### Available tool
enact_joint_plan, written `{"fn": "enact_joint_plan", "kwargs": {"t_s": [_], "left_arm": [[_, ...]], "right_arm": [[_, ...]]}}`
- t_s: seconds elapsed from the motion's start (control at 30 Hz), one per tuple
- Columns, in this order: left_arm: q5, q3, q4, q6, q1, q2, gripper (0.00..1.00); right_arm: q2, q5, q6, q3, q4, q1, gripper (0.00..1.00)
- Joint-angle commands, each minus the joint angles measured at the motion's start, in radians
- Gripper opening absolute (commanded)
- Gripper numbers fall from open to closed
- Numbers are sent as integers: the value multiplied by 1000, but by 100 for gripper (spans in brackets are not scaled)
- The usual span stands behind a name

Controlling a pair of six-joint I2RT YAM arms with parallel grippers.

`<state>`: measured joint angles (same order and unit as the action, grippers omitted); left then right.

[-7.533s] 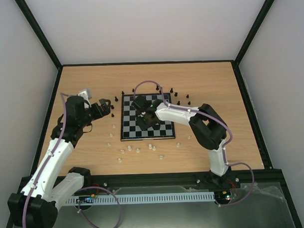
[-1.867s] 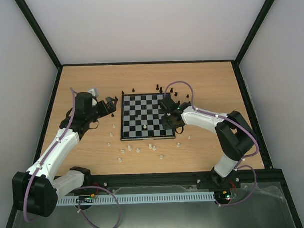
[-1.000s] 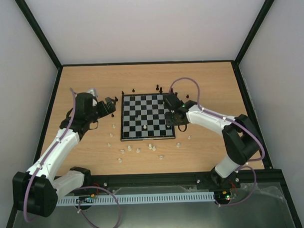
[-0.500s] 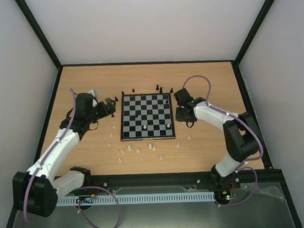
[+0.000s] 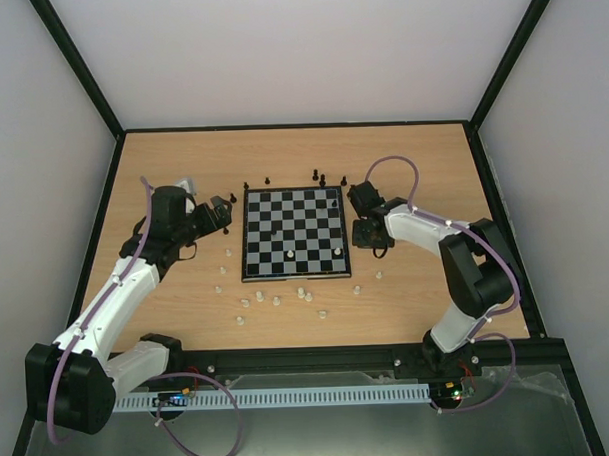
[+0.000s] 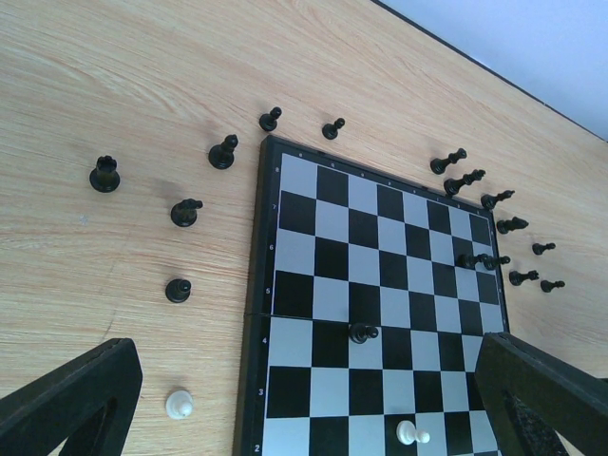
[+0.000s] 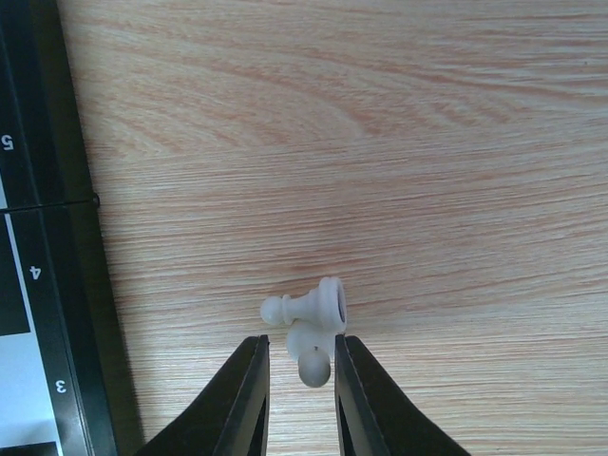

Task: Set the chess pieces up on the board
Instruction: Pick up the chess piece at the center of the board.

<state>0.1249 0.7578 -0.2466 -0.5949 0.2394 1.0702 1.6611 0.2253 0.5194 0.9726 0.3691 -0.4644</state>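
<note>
Board: one board [image 5: 305,228], black-and-silver chequered with a dark rim, mid-table [image 5: 432,163] between the two arms.
Black pieces: thirteen black pieces [image 6: 104,174] on the wood round its far and side edges; three more on squares.
White pieces: two white pieces [image 5: 290,254] on squares; the rest lie strewn off the near edge, too small to count.
White pawns: two white pawns [image 7: 309,306], touching each other, on the wood just beside the board's right rim.
Left gripper: the left gripper [image 6: 306,361] is just left of the board and faces it, fingers spread wide.
Right gripper: elbow folded out to the right; the right gripper [image 7: 301,356] is low over the pawns, its fingers a narrow gap apart either side of one, with no contact visible.
</note>
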Motion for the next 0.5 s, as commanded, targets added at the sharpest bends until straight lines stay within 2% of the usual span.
{"fn": "enact_joint_plan", "kwargs": {"t_s": [0.0,0.27,0.47], "left_arm": [[-7,13,-2,5,5,4,100],[-5,13,-1,4,5,7,99],[-5,12,0,2,4,8,100]], "right_arm": [[13,11,-2,-18,16,5,19],[2,9,-5,-15,27,5,4],[-83,-29,-9,-9,60,-2,2]]}}
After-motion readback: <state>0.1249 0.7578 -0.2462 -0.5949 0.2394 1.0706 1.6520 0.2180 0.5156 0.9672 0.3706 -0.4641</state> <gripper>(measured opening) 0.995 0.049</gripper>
